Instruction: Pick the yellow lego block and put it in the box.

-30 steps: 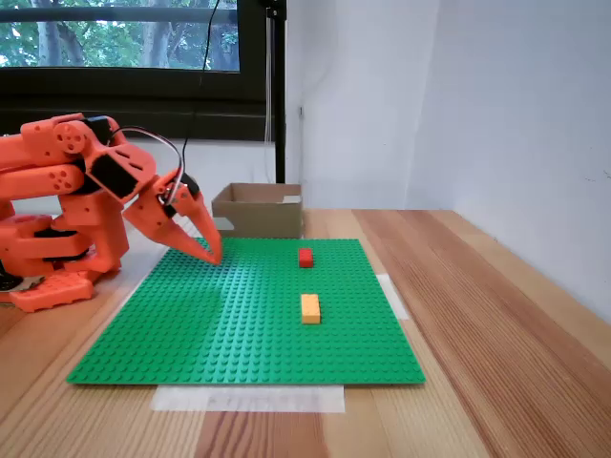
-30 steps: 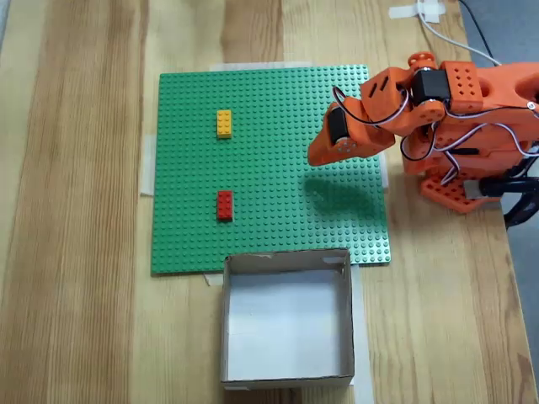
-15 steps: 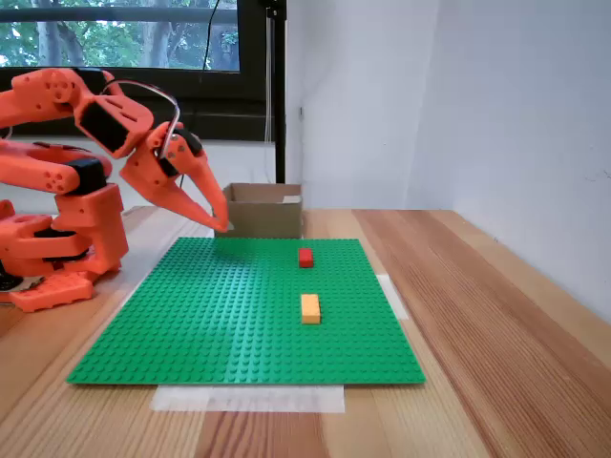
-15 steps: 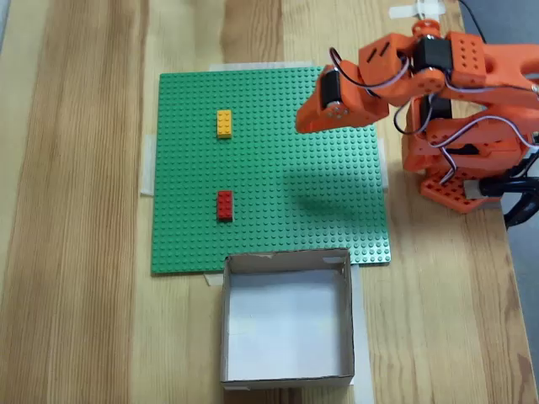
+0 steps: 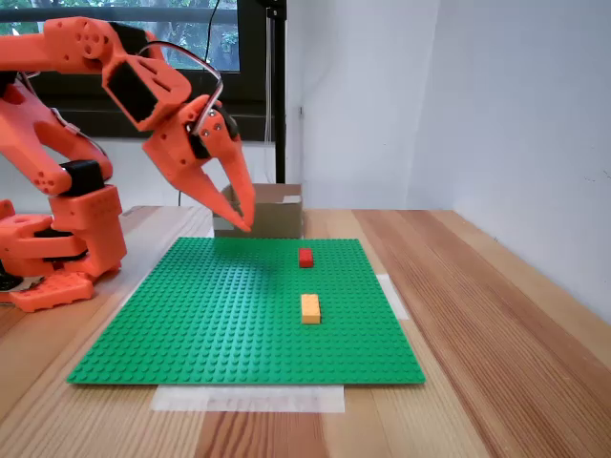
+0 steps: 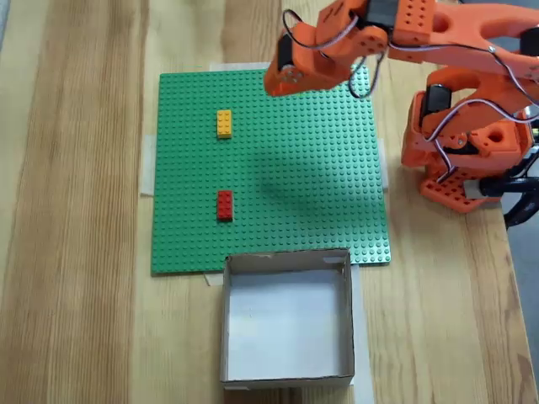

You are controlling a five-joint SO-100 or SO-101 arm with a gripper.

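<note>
The yellow lego block [image 6: 224,124] lies flat on the green baseplate [image 6: 320,194], towards the plate's far end from the box [image 6: 286,379] in a fixed view from above, with the red brick [image 6: 224,204] between it and the box, well apart from both. In a fixed view from the side the block [image 5: 310,307] sits nearer the camera than the red brick [image 5: 305,257]. My gripper [image 5: 242,221] hangs above the plate, tips pointing down, carrying nothing; from above it [image 6: 274,82] sits near the block but off to one side. The jaws look close together, though I cannot tell for certain. I judge this the approach step: next I need to spread my jaws, come over the block, line up with it and descend.
</note>
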